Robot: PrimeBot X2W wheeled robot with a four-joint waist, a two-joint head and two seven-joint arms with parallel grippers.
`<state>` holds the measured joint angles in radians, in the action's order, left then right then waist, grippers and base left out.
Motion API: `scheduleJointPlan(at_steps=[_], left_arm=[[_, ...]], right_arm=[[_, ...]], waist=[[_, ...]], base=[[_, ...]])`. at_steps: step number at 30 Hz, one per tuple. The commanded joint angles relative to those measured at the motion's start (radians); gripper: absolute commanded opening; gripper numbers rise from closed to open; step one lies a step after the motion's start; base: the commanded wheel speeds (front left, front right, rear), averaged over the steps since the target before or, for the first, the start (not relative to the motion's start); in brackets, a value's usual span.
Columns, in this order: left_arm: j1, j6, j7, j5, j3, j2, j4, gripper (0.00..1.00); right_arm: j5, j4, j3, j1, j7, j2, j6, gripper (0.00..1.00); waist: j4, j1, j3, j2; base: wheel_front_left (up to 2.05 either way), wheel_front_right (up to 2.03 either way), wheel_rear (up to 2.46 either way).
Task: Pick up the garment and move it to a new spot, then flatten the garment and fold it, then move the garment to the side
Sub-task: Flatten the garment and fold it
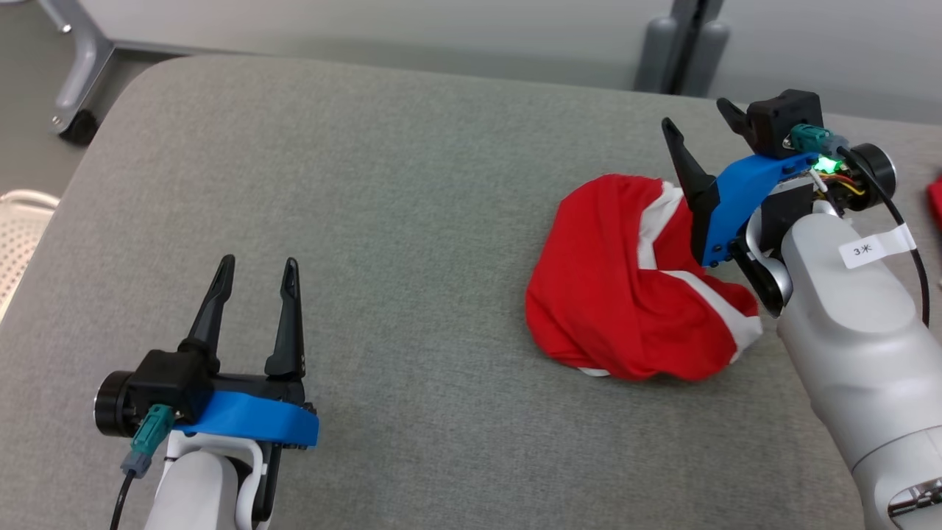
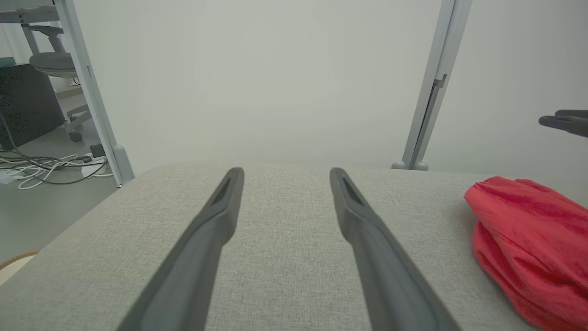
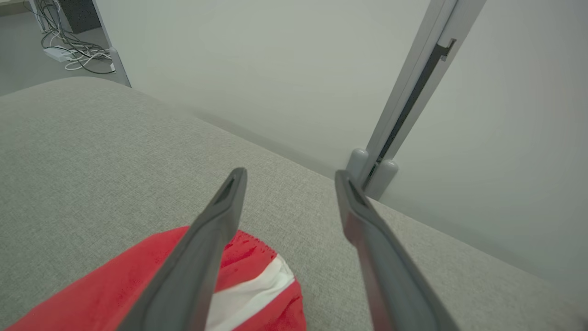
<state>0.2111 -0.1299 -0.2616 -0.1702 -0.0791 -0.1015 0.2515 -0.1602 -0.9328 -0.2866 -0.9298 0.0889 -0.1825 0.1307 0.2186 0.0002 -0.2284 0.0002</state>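
Observation:
The garment (image 1: pixel 622 283) is a crumpled red cloth with white stripes, lying in a heap on the right part of the grey padded table (image 1: pixel 412 221). My right gripper (image 1: pixel 699 121) hovers open over the heap's far right edge, nothing between its fingers. In the right wrist view the garment (image 3: pixel 115 294) lies below the open right gripper (image 3: pixel 287 177), mostly under the left finger. My left gripper (image 1: pixel 257 263) stands open at the near left, well apart from the cloth. The left wrist view has the open left gripper (image 2: pixel 285 172) over bare table, the garment (image 2: pixel 533 243) at the right.
A metal post (image 1: pixel 681 44) and a pale wall stand behind the table's far edge. A wheeled frame leg (image 1: pixel 77 81) is on the floor at the far left. A white mesh basket (image 1: pixel 18 235) sits off the left edge. Something red (image 1: pixel 935 199) lies at the right margin.

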Motion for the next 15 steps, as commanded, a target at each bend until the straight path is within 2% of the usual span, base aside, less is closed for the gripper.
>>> scheduleJointPlan(at_steps=[1, 8, 15], left_arm=[[0.024, -0.001, -0.004, -0.007, -0.006, 0.006, -0.003, 1.00], [0.057, -0.001, -0.004, -0.021, -0.019, 0.021, 0.004, 1.00], [0.062, -0.001, -0.004, -0.017, -0.015, 0.027, 0.005, 1.00]], right_arm=[[0.002, -0.050, -0.010, -0.032, 0.001, -0.008, 0.000, 1.00], [0.007, -0.250, -0.022, -0.078, 0.001, -0.013, 0.000, 1.00], [0.010, -0.335, -0.008, -0.048, -0.014, -0.026, 0.000, 1.00]], waist=[[0.044, -0.0002, -0.045, -0.0002], [0.097, -0.0002, -0.089, -0.0002], [0.119, -0.0002, -0.097, -0.0002]], base=[[0.00, 0.00, 0.00], [0.00, 0.00, 0.00], [0.00, 0.00, 0.00]])
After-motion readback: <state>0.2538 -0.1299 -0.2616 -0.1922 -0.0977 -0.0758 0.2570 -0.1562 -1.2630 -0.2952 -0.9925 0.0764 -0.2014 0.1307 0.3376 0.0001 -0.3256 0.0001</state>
